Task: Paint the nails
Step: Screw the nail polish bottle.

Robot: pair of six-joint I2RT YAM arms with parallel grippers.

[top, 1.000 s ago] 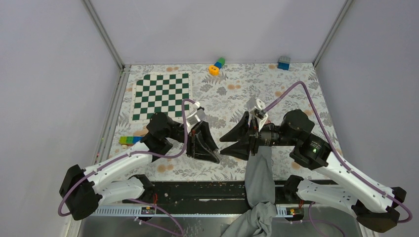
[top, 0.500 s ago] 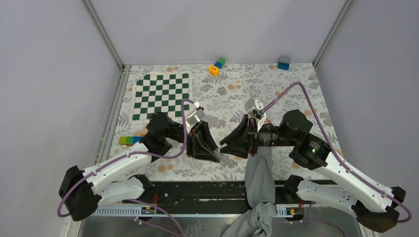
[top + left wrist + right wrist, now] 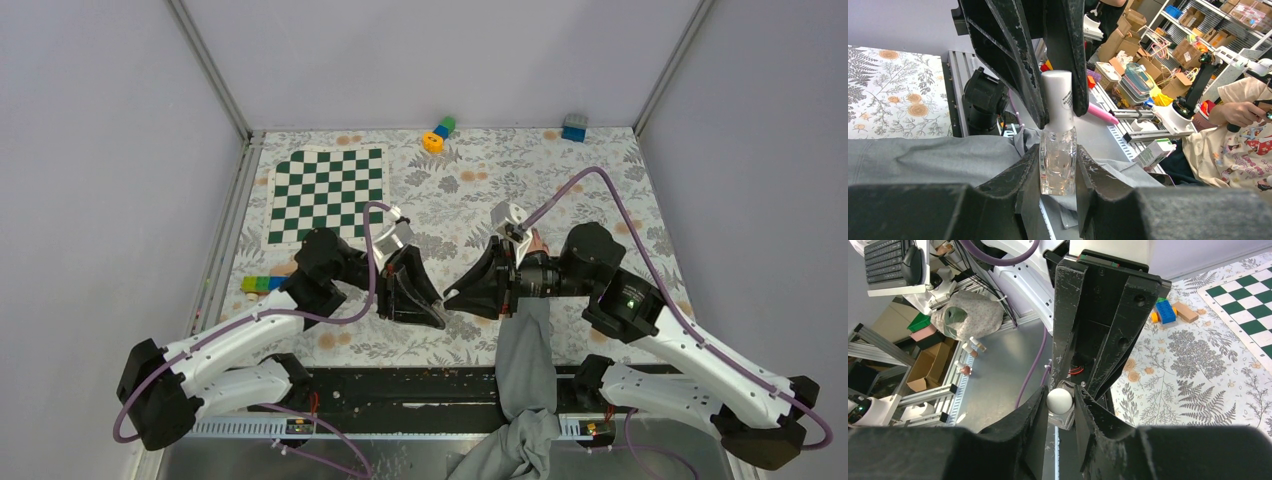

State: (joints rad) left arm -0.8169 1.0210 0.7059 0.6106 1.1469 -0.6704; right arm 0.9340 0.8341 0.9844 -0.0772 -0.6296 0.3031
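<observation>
Shift: right claw [image 3: 452,296] drawing its fingers closer together than a second ago and edging a little toward the left claw [image 3: 436,312], which is staying put.
Top view, claws: meeting tip to tip over the near middle of the worktop [image 3: 600,170], seemingly so that one can be steadying the bottle while the other is working the cap.
Top view, hand: grey sleeve [image 3: 525,350] running up from the near edge under the right arm; a sliver of the human hand [image 3: 537,240] showing just beyond that arm's wrist; nails lying hidden there, not showing in any view.
Top view, bystanders: chequered mat [image 3: 325,195] lying to the left, toy blocks at the left and along the far edge, taking no part.
Left wrist view, left claw: clenching on the glass body of the polish bottle [image 3: 1058,162], holding it upright.
Left wrist view, right claw: reaching in from above and pinching the white cap [image 3: 1057,100], both fingers appearing to touch it, probably gripping for unscrewing.
Left wrist view, contents: glass looking clear and pale, fill level not showing.
Right wrist view, cap: showing end-on as a white disc between the right fingers, with the left claw's fingers rising behind it.
Right wrist view, beyond the worktop: what look like small capped bottles [image 3: 968,350] standing on a metal surface to the left.
Stage, as a judgement: opening the bottle, painting not yet starting.
</observation>
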